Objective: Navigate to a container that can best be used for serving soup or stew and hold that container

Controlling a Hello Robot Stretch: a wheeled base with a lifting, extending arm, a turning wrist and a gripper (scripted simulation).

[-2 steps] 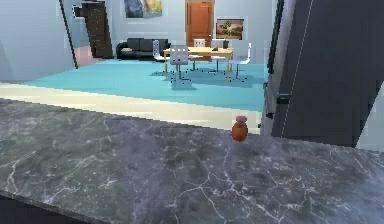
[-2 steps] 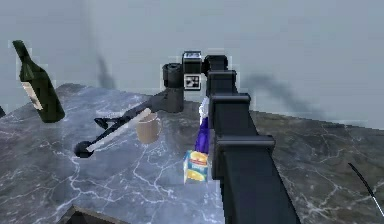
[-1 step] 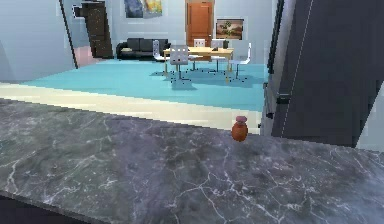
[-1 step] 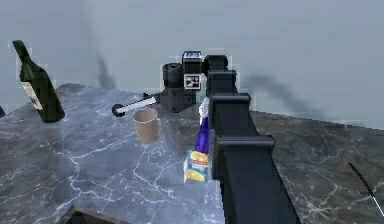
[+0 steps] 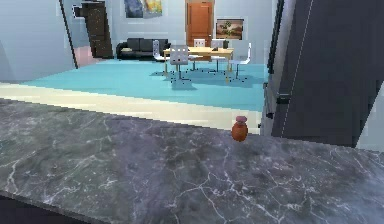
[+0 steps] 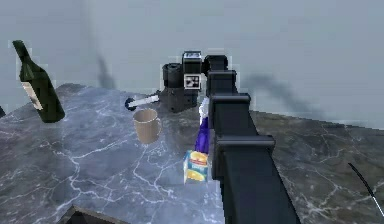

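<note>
Claw (image 6: 148, 100) near tan round cup-like container (image 6: 147, 126) on grey marble desk (image 6: 90, 170), grip untellable; likely light, rigid, breakable; take rim.

A home's open-plan kitchen: marble counter (image 5: 120, 160), wine bottle (image 6: 37, 90), dining table (image 5: 200, 51) and sofa (image 5: 142, 47) beyond.

Forward cam sits right up against the bench (image 5: 120, 165). It looks ahead and a bit down across the marble top, then out over the teal floor (image 5: 130, 80) to a dining table (image 5: 200, 52) and sofa (image 5: 140, 47) well back. Side cam looks out over the same bench (image 6: 90, 160) from close in. The arm (image 6: 240, 150) rises from its bottom edge to the claw (image 6: 145, 100), with a pale wall (image 6: 300, 40) just behind. The two views share that marble top.
</note>
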